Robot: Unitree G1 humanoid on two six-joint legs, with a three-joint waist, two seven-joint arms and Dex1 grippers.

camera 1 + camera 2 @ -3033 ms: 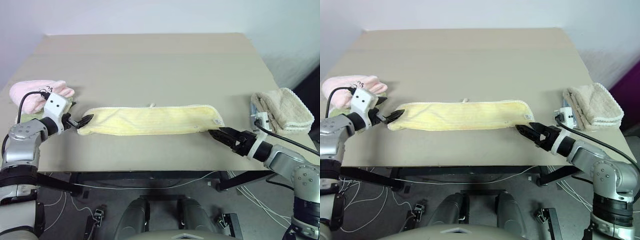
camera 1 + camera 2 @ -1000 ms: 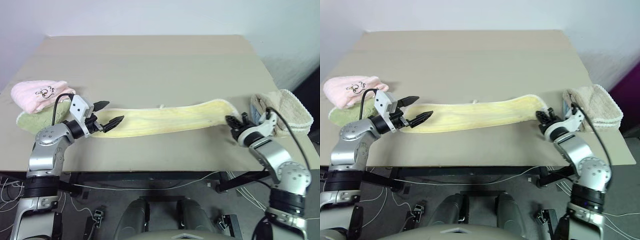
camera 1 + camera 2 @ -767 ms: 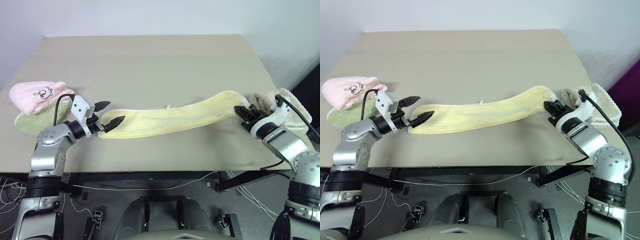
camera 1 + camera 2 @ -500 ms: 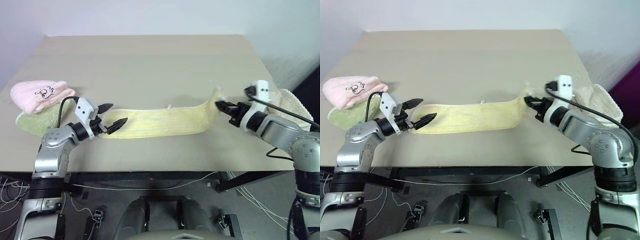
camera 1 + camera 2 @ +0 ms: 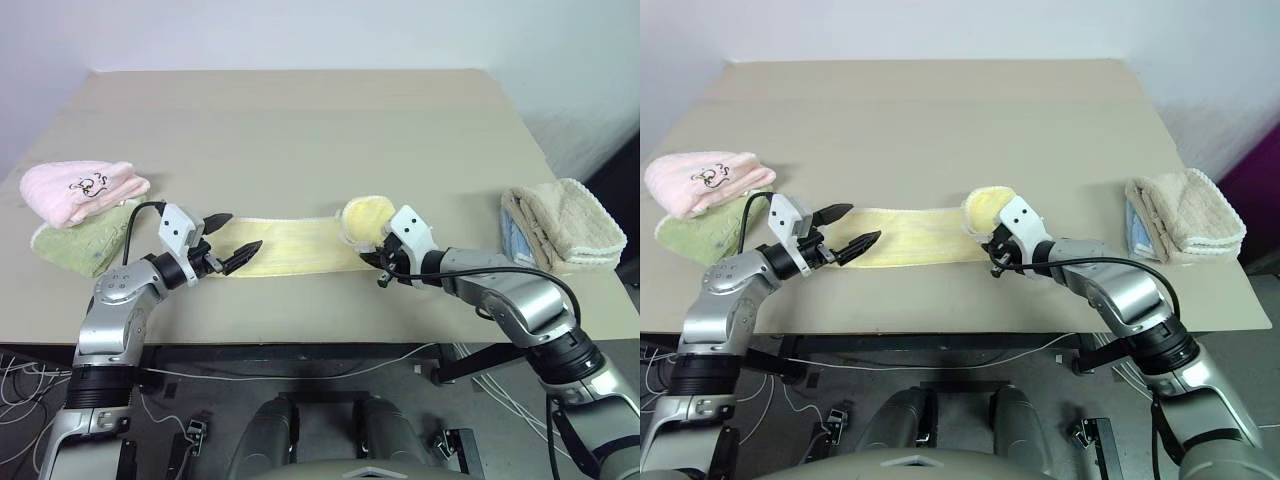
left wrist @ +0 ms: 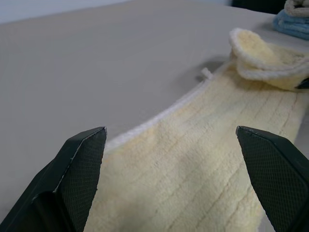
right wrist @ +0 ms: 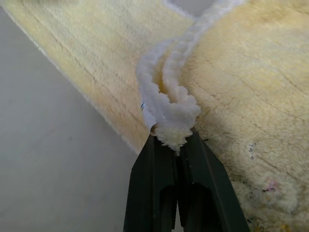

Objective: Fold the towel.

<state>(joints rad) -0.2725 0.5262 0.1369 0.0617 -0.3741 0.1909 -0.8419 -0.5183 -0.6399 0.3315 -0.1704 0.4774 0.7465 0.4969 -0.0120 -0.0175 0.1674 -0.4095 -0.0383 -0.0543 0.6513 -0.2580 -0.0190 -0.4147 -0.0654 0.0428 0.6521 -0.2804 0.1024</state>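
**A:** Where is the towel [image 5: 290, 243] lying?

**B:** On the tabletop [image 5: 300, 130], in a long pale yellow strip running parallel to the front edge and closer to that edge than to the back one. Most of it lies flat. Its right end is lifted and curled over into a rounded flap (the cream piping shows along the rim) above the middle of the strip.

**A:** What holds that end up?

**B:** The right gripper [image 5: 996, 262]. Its two black fingers [image 7: 193, 193] are pressed together on a doubled bit of the towel's white edge, which bunches out just above the fingertips in the right wrist view. That hand sits near the middle of the front edge, pointing toward the left side of the table.

**A:** And the other hand?

**B:** The left gripper [image 5: 232, 242] hovers at the towel's left end with its fingers spread wide and nothing between them. From its wrist camera the two fingers [image 6: 79, 169] stand far apart over the flat cloth, one over the bare table beside the piped edge, the other over the terry itself. Whether either tip touches the cloth I cannot tell.

**A:** Anything else on the table?

**B:** A pink towel [image 5: 82, 190] with a dark embroidered mark rests on a green cloth [image 5: 75, 245] at the left edge. A folded beige towel [image 5: 567, 225] sits at the right edge, with something blue [image 5: 1133, 228] tucked against its near side. All of these lie well apart from the yellow strip.
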